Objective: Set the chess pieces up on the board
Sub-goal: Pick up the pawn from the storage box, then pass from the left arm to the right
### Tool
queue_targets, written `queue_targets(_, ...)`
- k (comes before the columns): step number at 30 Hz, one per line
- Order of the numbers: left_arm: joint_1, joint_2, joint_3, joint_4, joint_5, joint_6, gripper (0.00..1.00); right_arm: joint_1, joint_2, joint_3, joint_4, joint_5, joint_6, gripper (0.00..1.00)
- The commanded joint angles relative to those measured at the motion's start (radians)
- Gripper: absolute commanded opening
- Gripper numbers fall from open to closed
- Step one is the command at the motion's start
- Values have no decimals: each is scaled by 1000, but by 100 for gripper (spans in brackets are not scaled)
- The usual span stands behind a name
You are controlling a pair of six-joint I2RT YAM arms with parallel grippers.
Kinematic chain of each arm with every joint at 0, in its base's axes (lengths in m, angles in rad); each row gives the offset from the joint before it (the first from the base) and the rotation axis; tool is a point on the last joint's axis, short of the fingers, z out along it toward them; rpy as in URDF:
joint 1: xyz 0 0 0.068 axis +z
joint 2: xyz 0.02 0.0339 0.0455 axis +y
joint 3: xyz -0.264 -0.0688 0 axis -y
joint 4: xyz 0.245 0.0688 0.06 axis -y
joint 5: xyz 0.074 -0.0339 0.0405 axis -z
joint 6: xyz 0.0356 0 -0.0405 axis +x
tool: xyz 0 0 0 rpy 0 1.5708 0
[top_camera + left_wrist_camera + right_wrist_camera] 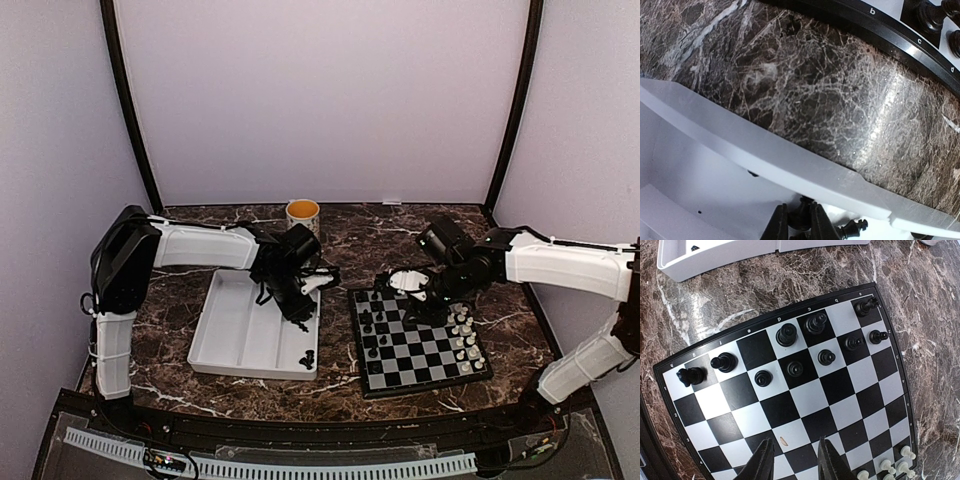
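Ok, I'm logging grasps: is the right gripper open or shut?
Open. The right gripper hangs above the board; its fingers stand apart with only bare squares between them, nothing held.

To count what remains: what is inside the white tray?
Black pieces lie by the tray's right wall, one between the fingers of the left gripper. The left arm covers the tray's far right part.

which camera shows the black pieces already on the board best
Right wrist view: it looks down on the board, with the black pieces each clear on its own square. Top external shows them as tiny dark specks. Left wrist catches only a board corner and parts of two.
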Motion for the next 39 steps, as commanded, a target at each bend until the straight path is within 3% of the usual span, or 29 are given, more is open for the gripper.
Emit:
queue_targets(1, 5, -70, -7, -45, -11, -10, 6, -9, 0, 55, 5, -31, 21, 32)
queue_targets(8, 15, -194, -31, -15, -20, -23, 5, -40, 37, 180, 57, -41, 115, 32)
queue_targets(11, 15, -264, -97, 81, 0, -21, 5, -56, 75, 243, 71, -110, 168, 32)
queue_targets(22, 15, -469, -317, 457, 167, -72, 7, -73, 384, 519, 68, -590, 429, 38)
queue_targets(32, 14, -462, -304, 448, 203, -72, 8, -72, 519, 631, 103, -793, 562, 39)
queue_targets(39, 13, -457, -302, 449, 216, -70, 8, -71, 551, 616, 161, -861, 624, 39)
